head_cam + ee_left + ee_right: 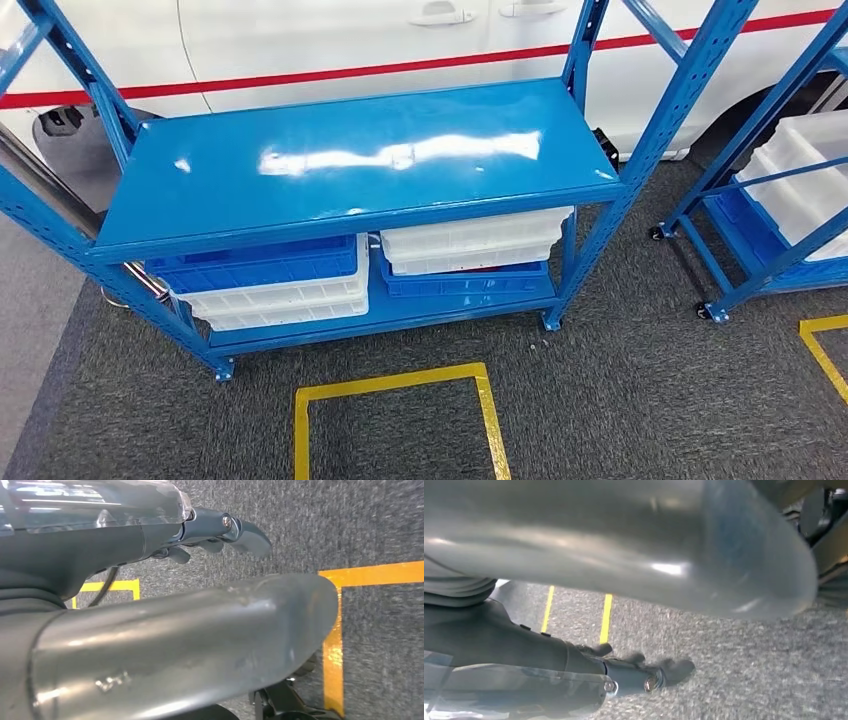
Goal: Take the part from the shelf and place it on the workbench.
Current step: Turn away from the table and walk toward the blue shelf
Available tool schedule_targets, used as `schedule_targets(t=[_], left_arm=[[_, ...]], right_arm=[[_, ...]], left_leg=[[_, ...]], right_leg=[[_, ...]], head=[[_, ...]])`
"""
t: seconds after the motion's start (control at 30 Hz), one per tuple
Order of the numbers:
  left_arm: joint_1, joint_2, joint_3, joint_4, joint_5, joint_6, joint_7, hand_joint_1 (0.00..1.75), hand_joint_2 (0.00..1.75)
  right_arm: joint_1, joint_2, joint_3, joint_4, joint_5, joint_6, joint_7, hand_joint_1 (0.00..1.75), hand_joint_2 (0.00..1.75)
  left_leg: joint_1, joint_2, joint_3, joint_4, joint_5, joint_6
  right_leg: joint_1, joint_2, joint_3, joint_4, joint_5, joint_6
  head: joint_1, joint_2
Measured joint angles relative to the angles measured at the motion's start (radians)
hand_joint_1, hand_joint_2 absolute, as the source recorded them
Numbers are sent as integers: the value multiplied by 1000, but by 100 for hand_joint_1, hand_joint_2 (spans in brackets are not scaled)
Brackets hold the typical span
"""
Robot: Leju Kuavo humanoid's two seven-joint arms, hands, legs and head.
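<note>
A blue metal shelf rack [350, 160] stands in front of me in the head view, its glossy top board showing only light reflections. I see no part on it or elsewhere. My left hand [165, 630] hangs over grey carpet, thick thumb and darker fingers [247, 535] stretched apart with nothing between them. In its wrist view my right hand [574, 545] hangs the same way, its fingers [674, 670] extended and apart, holding nothing.
The rack's lower level holds stacked bins: blue [255, 265] over white [275, 300] on the left, white [470, 240] over blue [465, 280] on the right. A second blue rack [760, 180] with white bins stands right. A white vehicle [350, 40] is behind. A yellow floor square [395, 385] lies near me.
</note>
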Motion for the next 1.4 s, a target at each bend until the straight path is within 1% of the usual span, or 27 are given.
schedule_targets(t=[0.07,0.17,0.23,0.27,0.3,0.37,0.4,0.43,0.53,0.57,0.6,0.67,0.7,0.73,0.77,0.83,0.87,0.93,1.07,1.1,1.17,1.2,1.23,1.27,1.3,1.37,1.4], left_arm=[[-3,1,0,0,0,0,0,0,0],[-5,1,0,0,0,0,0,0,0],[-1,1,0,0,0,0,0,0,0],[0,0,0,0,0,0,0,0,0],[1,0,0,0,0,0,0,0,0],[2,1,1,0,1,0,0,0,0],[4,2,2,0,1,0,0,0,0],[5,2,3,0,1,1,0,0,0],[2,1,4,0,0,4,0,0,0],[0,0,4,0,0,4,0,0,0],[-3,-1,4,0,-1,4,-1,0,0],[-6,0,4,0,-4,4,-2,0,0],[-6,0,4,0,-6,4,-2,0,0],[-5,0,4,0,-7,4,-2,0,0],[-4,0,4,0,-8,4,-2,0,0],[-2,-1,4,0,-8,4,-2,0,0],[-2,-2,4,0,-9,5,-2,0,0],[-3,-4,4,0,-9,6,-2,0,0],[-6,-3,4,0,-9,7,-2,0,0],[-6,-3,5,0,-9,8,-2,0,0],[-5,-3,5,0,-10,8,-2,0,0],[-4,-3,6,0,-10,8,-1,0,0],[-4,-3,6,0,-10,8,-1,0,0],[-3,-3,6,0,-10,8,-1,0,0],[-2,-3,6,0,-11,9,-1,0,0],[-2,-4,6,0,-11,9,0,0,0],[-3,-5,6,1,-10,9,0,0,0]], right_arm=[[1,1,0,0,0,0,0,0,0],[-1,2,0,0,0,0,0,0,0],[-1,2,0,0,0,0,0,0,0],[0,2,0,0,0,0,0,0,0],[0,2,0,0,1,0,0,0,0],[2,3,-1,1,1,0,0,0,0],[1,3,-1,1,2,0,0,0,0],[-1,4,-1,2,2,0,0,0,0],[-8,4,-1,2,4,-1,0,0,0],[-10,4,-1,2,6,-1,0,0,0],[-11,4,-1,2,7,-1,0,0,0],[-12,4,-1,2,9,-1,0,0,0],[-12,4,-1,2,9,-1,0,0,0],[-10,4,-1,2,10,-1,-1,0,0],[-9,4,-1,2,10,-1,-1,0,0],[-6,4,-1,2,11,-1,-4,0,0],[-6,3,-1,2,11,-1,-6,0,0],[-8,3,-3,2,12,-3,-10,0,0],[-10,4,-8,2,13,-6,-11,0,175],[-9,4,-8,2,14,-7,-11,0,175],[-9,4,-9,2,16,-11,-11,0,175],[-9,4,-9,2,17,-14,-11,0,175],[-9,5,-9,2,19,-16,-11,0,175],[-9,5,-9,2,20,-19,-11,0,131],[-9,5,-9,2,20,-23,-10,0,87],[-9,4,-11,1,19,-34,-11,0,0],[-10,3,-13,1,16,-39,-14,0,0]], left_leg=[[2,2,-18,57,-3,-9],[5,3,-133,230,-61,-20],[5,3,-189,269,-94,-20],[5,3,-197,245,-80,-17],[3,3,-196,196,-41,-11],[-3,4,-188,90,62,4],[-7,4,-184,59,96,13],[-12,4,-181,47,113,20],[-9,3,-159,30,117,33],[-6,3,-152,22,116,35],[-4,3,-147,16,115,39],[-6,4,-143,12,108,45],[-6,4,-140,12,104,48],[-7,3,-135,12,99,49],[-7,2,-128,12,94,49],[-7,-1,-113,12,82,46],[-8,-2,-108,13,76,42],[-10,-2,-106,15,69,32],[-10,1,-107,28,51,10],[-9,1,-122,63,29,4],[0,3,-180,180,-26,-9],[5,3,-211,237,-44,-14],[10,3,-228,265,-43,-20],[15,3,-228,256,-22,-27],[21,4,-210,211,14,-36],[32,4,-153,80,76,-60],[35,3,-133,37,90,-57]], right_leg=[[-3,-1,27,-11,-9,-13],[-3,-1,56,-18,-30,-20],[-2,1,80,-19,-51,-21],[-1,1,95,-19,-61,-20],[1,1,110,-19,-73,-19],[3,2,134,-19,-93,-15],[5,4,141,-18,-102,-10],[6,7,147,-19,-109,-4],[7,9,166,-18,-131,16],[6,7,159,2,-144,22],[5,5,136,42,-165,27],[3,3,57,167,-208,36],[2,2,18,220,-217,39],[2,2,-7,243,-205,41],[2,2,-15,230,-174,41],[3,2,11,121,-81,34],[6,2,29,65,-49,28],[12,2,50,2,-33,14],[5,-1,67,-31,-35,-7],[2,-3,72,-37,-33,-11],[0,-6,78,-41,-36,-16],[0,-6,79,-40,-37,-18],[-1,-7,82,-40,-40,-19],[-3,-6,85,-38,-43,-19],[-6,-6,89,-35,-48,-18],[-8,-5,94,-24,-60,-10],[-6,-3,94,-19,-66,-4]], head=[[-3,0],[-8,0],[-8,0],[-8,0],[-8,0],[-7,0],[-8,0],[-7,0],[-8,0],[-6,0],[-5,0],[-2,0],[-2,0],[-2,0],[-2,0],[-1,0],[-1,0],[-1,0],[-4,0],[-6,0],[-10,0],[-10,0],[-10,0],[-10,0],[-10,0],[-13,0],[-16,0]])
